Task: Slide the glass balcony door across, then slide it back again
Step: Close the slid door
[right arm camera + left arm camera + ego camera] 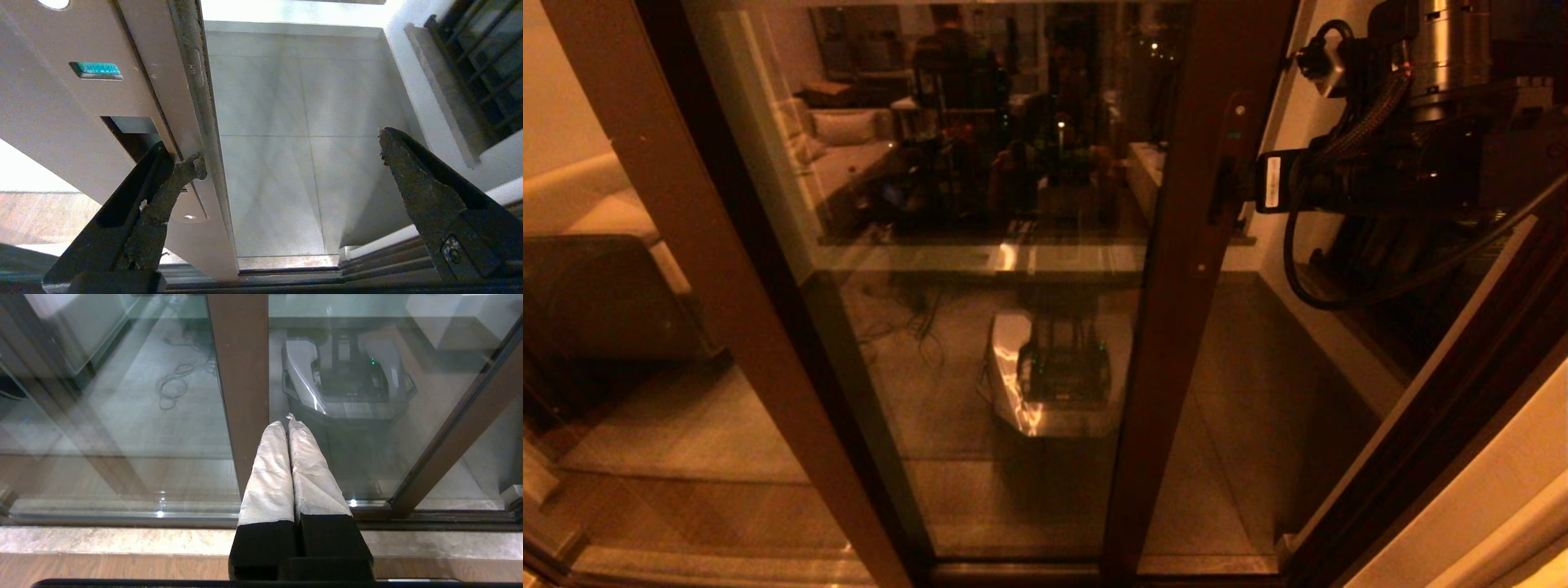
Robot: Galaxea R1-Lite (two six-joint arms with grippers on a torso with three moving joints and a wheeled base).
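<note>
The glass balcony door [1013, 392] is a tall reflective pane with a dark brown stile [1176, 286] on its right side. It stands partly slid aside, with a gap onto the balcony floor [1241, 392] to its right. My right gripper [1235, 189] reaches in from the upper right to the handle slot [1223, 192]. In the right wrist view the right gripper [291, 148] is open. One fingertip [192, 169] is hooked in the handle slot [130, 134] of the stile [81, 102]; the other hangs free over the floor. My left gripper [286, 422] is shut on nothing, pointing at a brown stile [241, 375] and glass.
A black-barred window [482, 61] sits in the balcony's side wall. The door track [367, 269] runs along the bottom, with a stone threshold [122, 539] inside. The robot base's reflection [1054, 376] shows in the pane. A lighter brown stile [711, 269] stands at the left.
</note>
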